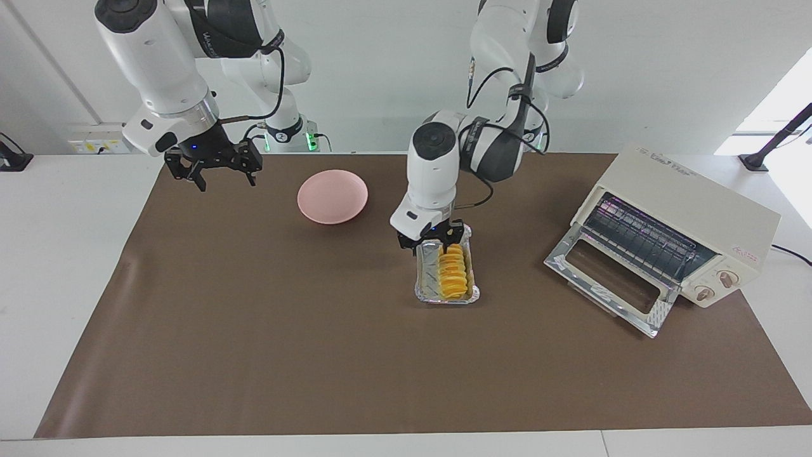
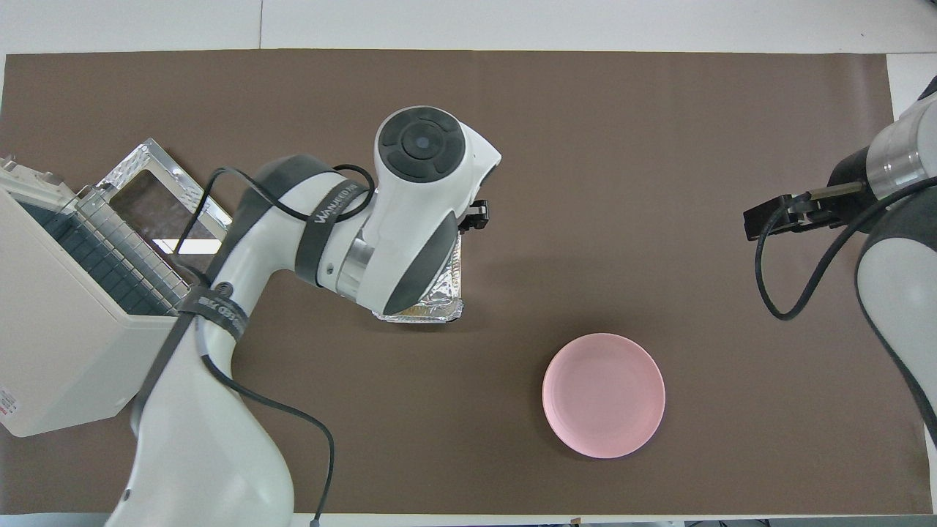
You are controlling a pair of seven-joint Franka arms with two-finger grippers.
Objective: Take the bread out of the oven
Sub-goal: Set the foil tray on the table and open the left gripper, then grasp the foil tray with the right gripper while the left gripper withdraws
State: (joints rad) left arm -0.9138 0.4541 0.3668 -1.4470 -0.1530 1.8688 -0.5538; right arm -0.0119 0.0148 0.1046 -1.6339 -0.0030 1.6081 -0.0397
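From overhead, left arm hides bread [image 1: 451, 273]; left end effector [image 1: 430, 242] spread over foil tray [image 1: 424, 287], gripping nothing.

Bright, even indoor light, soft shadows (window glare beside the oven [image 1: 685, 222]), sharp focus.

The bread [image 1: 451, 274] lies in a foil tray [image 1: 424, 289] on the mat [image 1: 254, 330] covering the worktop [image 1: 57, 254]. The oven [image 1: 688, 216] stands toward the left arm's end, door [image 1: 609, 279] dropped open, and the plate [image 1: 332, 196] sits nearer the robots than the tray, toward the right arm's end
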